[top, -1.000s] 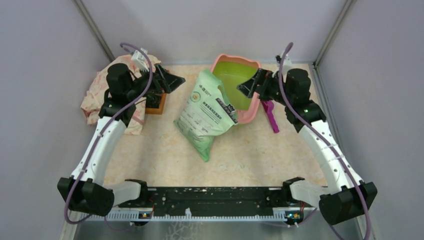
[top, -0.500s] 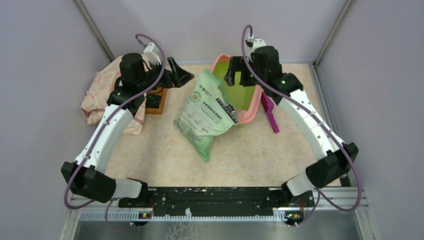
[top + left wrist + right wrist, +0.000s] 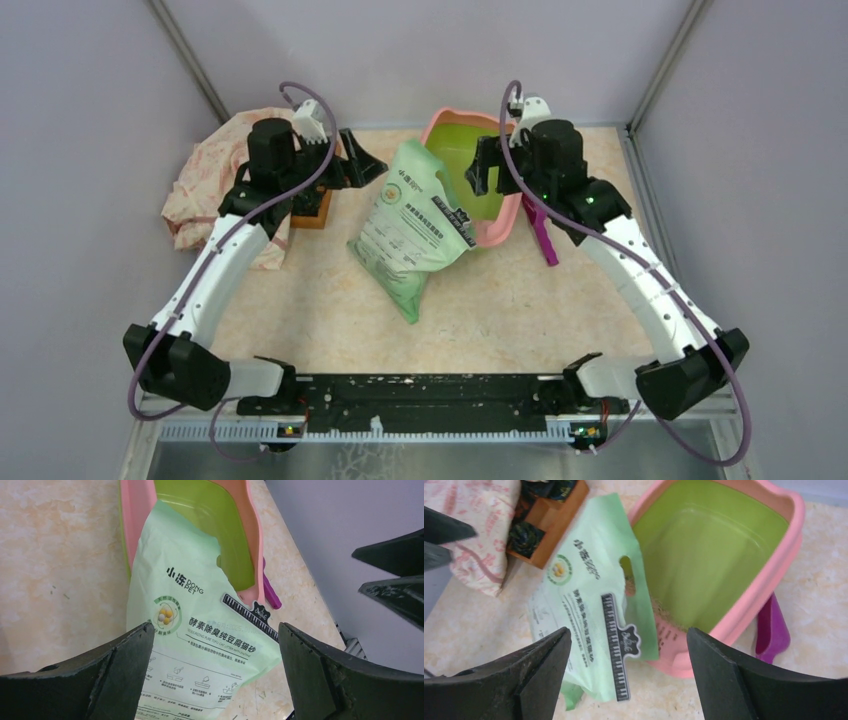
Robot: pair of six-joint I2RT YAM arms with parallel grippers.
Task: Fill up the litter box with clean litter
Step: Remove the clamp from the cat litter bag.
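The litter box (image 3: 437, 127) stands at the back centre, with a pink rim and a bare lime-green inside (image 3: 714, 555). A light green printed bag (image 3: 415, 225) leans on its left rim, shut by a black piano-key clip (image 3: 616, 640). A thin scatter of beige clean litter (image 3: 658, 609) lies at the box's near corner beside the bag. My left gripper (image 3: 368, 162) hangs open, left of the bag's top, looking down on the bag (image 3: 200, 630). My right gripper (image 3: 483, 168) is open above the box's near side, over the clip and pink ledge (image 3: 674, 640).
A magenta scoop (image 3: 540, 232) lies on the table along the box's right side. A patterned cloth (image 3: 215, 180) and a brown wooden box (image 3: 312, 205) sit at the back left. Grey walls close in the back and both sides.
The right arm turned a little above the box. The left arm sank a little beside the bag's top. Both grippers stayed open.
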